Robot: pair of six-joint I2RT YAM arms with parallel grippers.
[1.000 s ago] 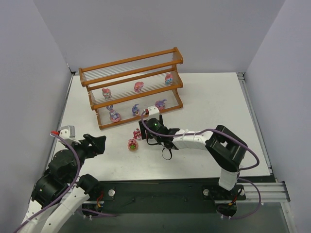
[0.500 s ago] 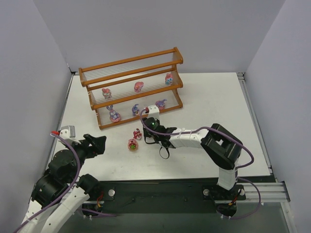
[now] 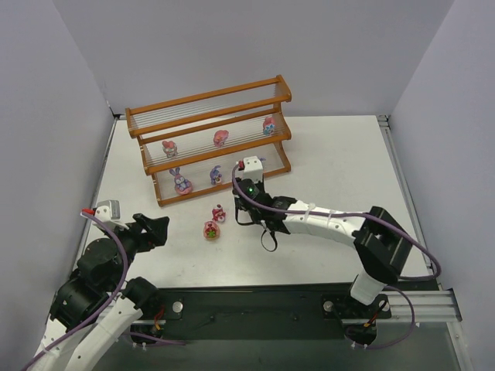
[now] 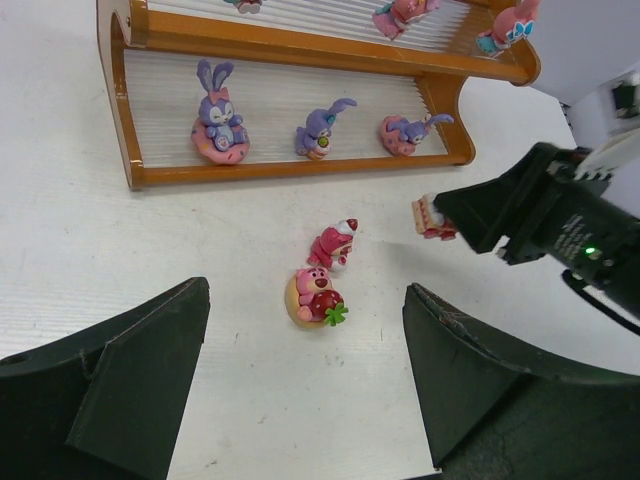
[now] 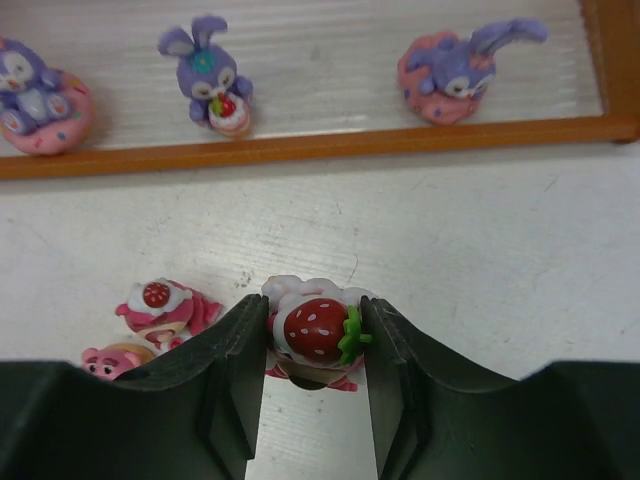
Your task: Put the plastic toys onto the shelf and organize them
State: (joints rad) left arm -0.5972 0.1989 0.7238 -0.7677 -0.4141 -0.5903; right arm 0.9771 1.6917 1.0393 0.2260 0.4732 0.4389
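Pink toy [image 5: 315,338] (strawberry top toward wrist camera) sits pinched in right gripper [image 5: 313,318].

Looks like a robotics lab test cell. Plain grey panels [image 3: 46,116] enclosing a white table [image 3: 332,162], robot arms [image 3: 325,222] bolted to a black base plate [image 3: 255,305] beside an aluminium rail [image 3: 421,303].

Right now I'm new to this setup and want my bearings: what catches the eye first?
The orange-brown shelf at the back, with six bright toys on its lower two tiers. In front of it, the right hand pinches a strawberry-topped toy; two pink toys sit on the table beside it.
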